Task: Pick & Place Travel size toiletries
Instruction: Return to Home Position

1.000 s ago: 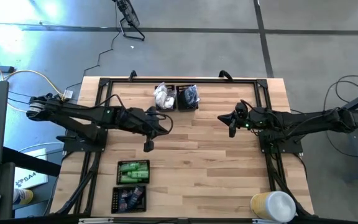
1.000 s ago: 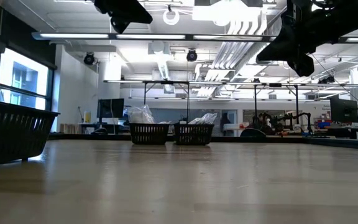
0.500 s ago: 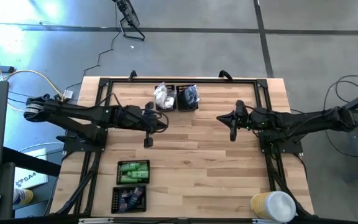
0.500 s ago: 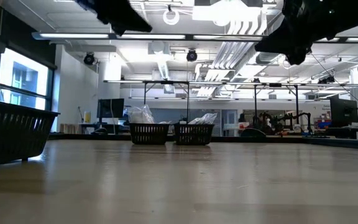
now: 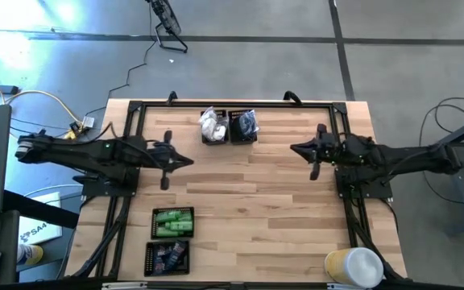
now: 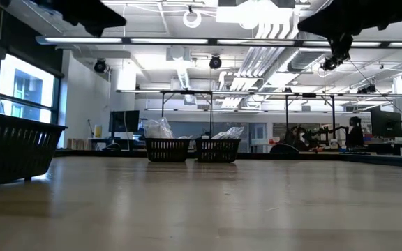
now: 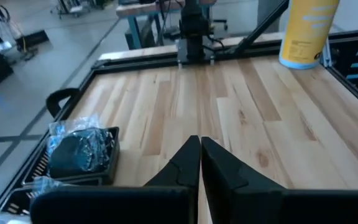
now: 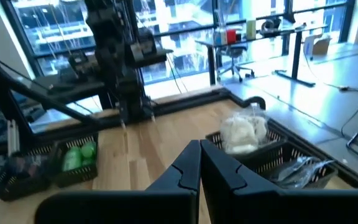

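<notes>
You've got 4 black mesh trays on 1 table, sitting in 2 pairs. By contents that's 1 tray w/ white packets, 1 w/ bagged dark pieces, 1 w/ green tubes and 1 w/ navy tubes. Green looks like approx. 3–4 tubes, but they're too small from above to count for sure. 2 grippers: 1 left gripper, 1 right gripper. Also 1 yellow-white canister.
</notes>
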Controlling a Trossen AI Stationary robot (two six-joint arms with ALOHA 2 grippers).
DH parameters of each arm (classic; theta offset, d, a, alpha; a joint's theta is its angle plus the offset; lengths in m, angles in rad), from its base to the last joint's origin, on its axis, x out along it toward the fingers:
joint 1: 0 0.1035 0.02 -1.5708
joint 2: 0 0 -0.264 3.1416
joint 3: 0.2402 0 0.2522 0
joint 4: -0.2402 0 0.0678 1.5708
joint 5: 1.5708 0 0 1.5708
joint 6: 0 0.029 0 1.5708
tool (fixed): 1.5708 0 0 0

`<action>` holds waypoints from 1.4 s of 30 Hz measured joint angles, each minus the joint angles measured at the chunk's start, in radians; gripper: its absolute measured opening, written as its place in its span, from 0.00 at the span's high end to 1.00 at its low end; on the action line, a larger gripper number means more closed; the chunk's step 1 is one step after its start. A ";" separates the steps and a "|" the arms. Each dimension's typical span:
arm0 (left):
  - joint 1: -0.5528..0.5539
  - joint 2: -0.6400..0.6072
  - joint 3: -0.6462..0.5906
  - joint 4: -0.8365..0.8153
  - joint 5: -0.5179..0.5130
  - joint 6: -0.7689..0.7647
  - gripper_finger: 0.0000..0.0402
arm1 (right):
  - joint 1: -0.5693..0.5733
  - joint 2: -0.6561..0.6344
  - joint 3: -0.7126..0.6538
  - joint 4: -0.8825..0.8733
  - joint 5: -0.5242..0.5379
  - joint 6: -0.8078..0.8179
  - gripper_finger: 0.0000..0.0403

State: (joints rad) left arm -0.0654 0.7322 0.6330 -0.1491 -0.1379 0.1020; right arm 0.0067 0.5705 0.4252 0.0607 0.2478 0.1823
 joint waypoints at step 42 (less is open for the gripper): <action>0.000 -0.726 -0.269 -0.263 -0.001 0.007 0.97 | 0.000 -0.370 0.000 -0.245 -0.045 -0.023 0.99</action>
State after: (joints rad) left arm -0.0654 0.0063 0.3637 -0.4121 -0.1388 0.1090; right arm 0.0067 0.2003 0.4252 -0.1841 0.2024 0.1596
